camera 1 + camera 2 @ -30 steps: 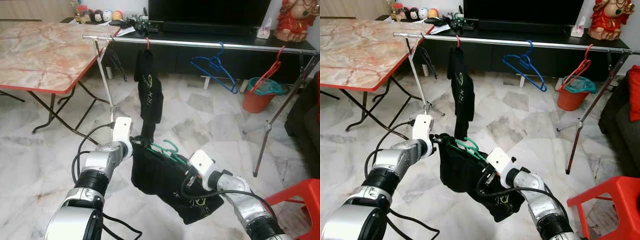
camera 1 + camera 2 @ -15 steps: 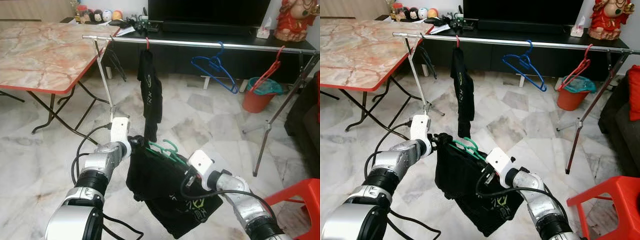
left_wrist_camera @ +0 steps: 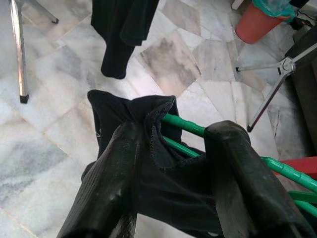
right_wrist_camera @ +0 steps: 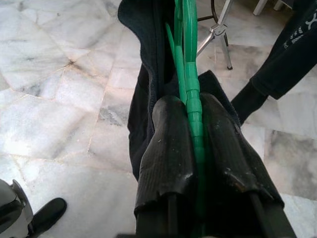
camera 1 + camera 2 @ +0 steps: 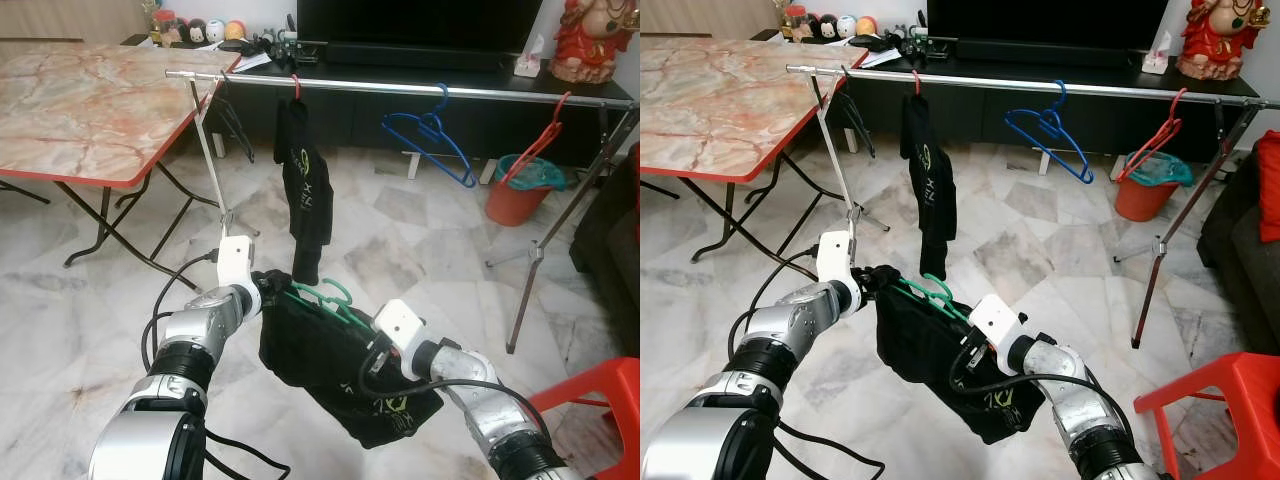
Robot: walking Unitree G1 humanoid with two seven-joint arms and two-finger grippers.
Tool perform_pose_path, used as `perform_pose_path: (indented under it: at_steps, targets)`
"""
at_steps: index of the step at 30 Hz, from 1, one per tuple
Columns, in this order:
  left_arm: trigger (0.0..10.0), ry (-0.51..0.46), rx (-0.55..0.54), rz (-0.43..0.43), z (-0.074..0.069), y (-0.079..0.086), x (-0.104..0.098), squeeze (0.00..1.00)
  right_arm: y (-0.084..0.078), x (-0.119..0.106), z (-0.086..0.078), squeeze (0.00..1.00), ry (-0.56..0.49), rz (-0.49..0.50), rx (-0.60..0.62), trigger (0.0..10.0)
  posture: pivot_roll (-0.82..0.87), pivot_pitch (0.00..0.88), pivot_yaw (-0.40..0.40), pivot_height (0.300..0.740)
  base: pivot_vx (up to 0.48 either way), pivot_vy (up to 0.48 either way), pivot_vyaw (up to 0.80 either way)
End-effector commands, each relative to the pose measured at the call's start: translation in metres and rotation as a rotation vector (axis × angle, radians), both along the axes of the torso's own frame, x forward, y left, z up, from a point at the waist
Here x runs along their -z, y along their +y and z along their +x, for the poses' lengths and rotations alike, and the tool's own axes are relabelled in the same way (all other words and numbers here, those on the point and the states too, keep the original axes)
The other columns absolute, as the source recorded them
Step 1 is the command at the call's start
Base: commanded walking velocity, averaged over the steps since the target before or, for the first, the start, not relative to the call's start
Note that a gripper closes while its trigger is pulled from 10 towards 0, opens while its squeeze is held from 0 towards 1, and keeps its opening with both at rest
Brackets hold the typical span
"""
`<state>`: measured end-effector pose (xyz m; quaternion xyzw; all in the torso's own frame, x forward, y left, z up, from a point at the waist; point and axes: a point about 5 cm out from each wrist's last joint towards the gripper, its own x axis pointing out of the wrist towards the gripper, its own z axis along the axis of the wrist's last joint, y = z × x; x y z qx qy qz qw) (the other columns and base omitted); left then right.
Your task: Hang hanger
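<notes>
While both arms reach forward over the marble floor [image 5: 80, 330], the left gripper [image 5: 262, 288] is open around one end of a black garment [image 5: 320, 360] that is threaded on a green hanger [image 5: 335, 298]; in the left wrist view its fingers [image 3: 114, 188] are wide apart around a bunched edge of the cloth, with the green bar running just beside them. Between the two grippers the garment sags, and the hanger's hook pokes up above the fabric. To the right, the right gripper [image 5: 372, 345] clamps the green hanger itself, its fingers [image 4: 168, 148] pressed against either side of the plastic stem. Beyond the grippers stands a metal rail [image 5: 400, 88], well apart from the held hanger. On it, from left to right, hang another black garment [image 5: 305, 190] on a red hook, a blue hanger [image 5: 432, 130] and a red hanger [image 5: 540, 140].
</notes>
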<state>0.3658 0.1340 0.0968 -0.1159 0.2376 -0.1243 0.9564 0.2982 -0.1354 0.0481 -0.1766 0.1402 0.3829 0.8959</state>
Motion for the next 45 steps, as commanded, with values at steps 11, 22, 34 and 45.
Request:
perform_pose_path:
  at_steps: [11, 22, 34, 45]
  targets:
    - [0.0, 0.008, -0.033, -0.025, 0.001, 0.005, 0.001, 0.0, 0.007, -0.015, 0.004, 0.0, -0.057, 0.031, -0.047, 0.0, -0.1, 0.0, 0.0, 0.74, 0.0, 0.0, 0.0]
    - [0.0, 0.009, -0.06, -0.034, 0.0, 0.018, 0.0, 0.0, 0.001, -0.015, 0.007, 0.0, -0.055, 0.011, -0.012, 0.0, -0.1, 0.0, 0.002, 0.74, 0.0, 0.0, 0.0]
    - [0.0, -0.07, -0.141, -0.049, 0.001, 0.04, -0.009, 0.0, -0.015, -0.007, 0.01, 0.0, -0.022, -0.063, 0.04, 0.0, -0.1, 0.0, 0.003, 0.74, 0.0, 0.0, 0.0]
    - [0.0, -0.217, -0.33, -0.129, 0.009, 0.058, -0.031, 0.0, -0.018, 0.004, 0.002, 0.0, 0.031, -0.114, 0.019, 0.0, -0.1, 0.0, 0.002, 0.74, 0.0, 0.0, 0.0]
